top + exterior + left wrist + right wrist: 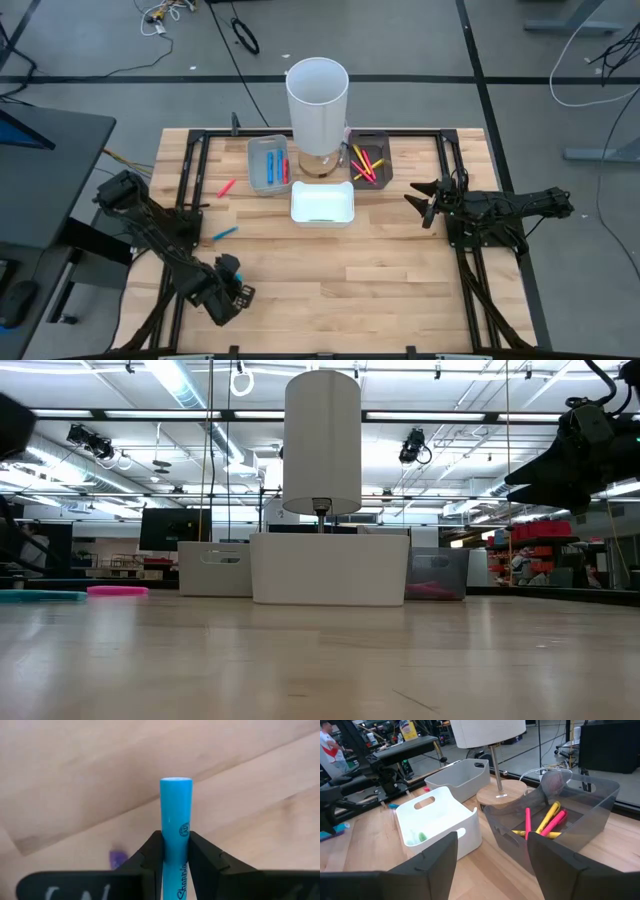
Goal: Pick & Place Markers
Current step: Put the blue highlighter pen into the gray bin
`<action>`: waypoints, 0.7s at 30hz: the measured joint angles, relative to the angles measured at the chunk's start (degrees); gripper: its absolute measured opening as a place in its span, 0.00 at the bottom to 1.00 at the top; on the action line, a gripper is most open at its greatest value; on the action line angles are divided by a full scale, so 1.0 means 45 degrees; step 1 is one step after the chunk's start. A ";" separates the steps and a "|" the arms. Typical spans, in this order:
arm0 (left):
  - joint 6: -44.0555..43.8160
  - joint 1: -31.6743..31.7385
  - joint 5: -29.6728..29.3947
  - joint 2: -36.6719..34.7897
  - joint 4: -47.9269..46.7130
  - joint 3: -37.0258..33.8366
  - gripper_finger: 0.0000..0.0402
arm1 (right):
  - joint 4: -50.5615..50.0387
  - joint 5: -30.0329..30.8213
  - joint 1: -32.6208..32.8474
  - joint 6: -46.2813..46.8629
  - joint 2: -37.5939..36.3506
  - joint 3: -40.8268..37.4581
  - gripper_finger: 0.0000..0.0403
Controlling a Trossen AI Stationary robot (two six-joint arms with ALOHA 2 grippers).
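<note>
My left gripper (pixel 232 282) hangs over the table's near left part, shut on a blue marker (pixel 175 815). A pink marker (pixel 227 188) and another blue marker (pixel 224 233) lie flat on the wood at the left. Blue and red markers lie in the blue-grey tray (pixel 269 165). Yellow and pink markers (pixel 547 822) lie in the dark clear tray (pixel 368 160). A green one (pixel 422 836) lies in the white tray (pixel 322 204). My right gripper (pixel 425 201) waits open at the right, raised, facing the trays. My left gripper pinches the blue marker's barrel (pixel 175 845) between its two fingers (pixel 150 852). The marker lies along the fingers, and its flat end (pixel 175 781) sticks out past the fingertips. It is off the table, whose wood shows blurred beyond it.
A tall white cylinder on a round wooden base (pixel 318 100) stands at the far middle, between the two trays and behind the white one. A black frame (pixel 190 170) runs along the table's sides. A small purple thing (pixel 117 857) lies on the wood beneath my left gripper.
</note>
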 joint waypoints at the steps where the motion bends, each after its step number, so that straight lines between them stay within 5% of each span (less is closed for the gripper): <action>1: 0.0248 0.0145 -0.0069 -0.0161 0.0000 0.0000 0.18 | 0.0000 0.0003 -0.0002 0.0001 0.0000 0.0000 0.60; 21: 0.4988 0.2530 -0.0754 -0.3508 0.0025 0.0024 0.18 | -0.0002 0.0003 0.0000 0.0000 0.0000 0.0000 0.60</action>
